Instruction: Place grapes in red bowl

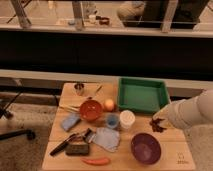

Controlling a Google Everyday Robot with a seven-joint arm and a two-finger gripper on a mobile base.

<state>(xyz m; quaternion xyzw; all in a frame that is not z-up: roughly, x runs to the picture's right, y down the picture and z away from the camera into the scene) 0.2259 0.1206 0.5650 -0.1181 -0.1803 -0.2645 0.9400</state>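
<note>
We are reaching our hand (157,121) down onto the grapes (159,126) on the counter (175,149), far from the red bowl (91,110). We cannot tell if it is gripping them.

On the counter (172,155) stand two bowls: one red bowl (91,110) and one purple bowl (146,148). There is one green tray (142,95), one white cup (127,119), one small blue cup (112,121) and one metal cup (79,88). One bunch of grapes (159,127), one orange-peach fruit (109,104) and one carrot (96,161) make three foods. Two cloths lie there, one blue (70,121), one grey (106,138). One claw (157,121) sits at the grapes.
</note>
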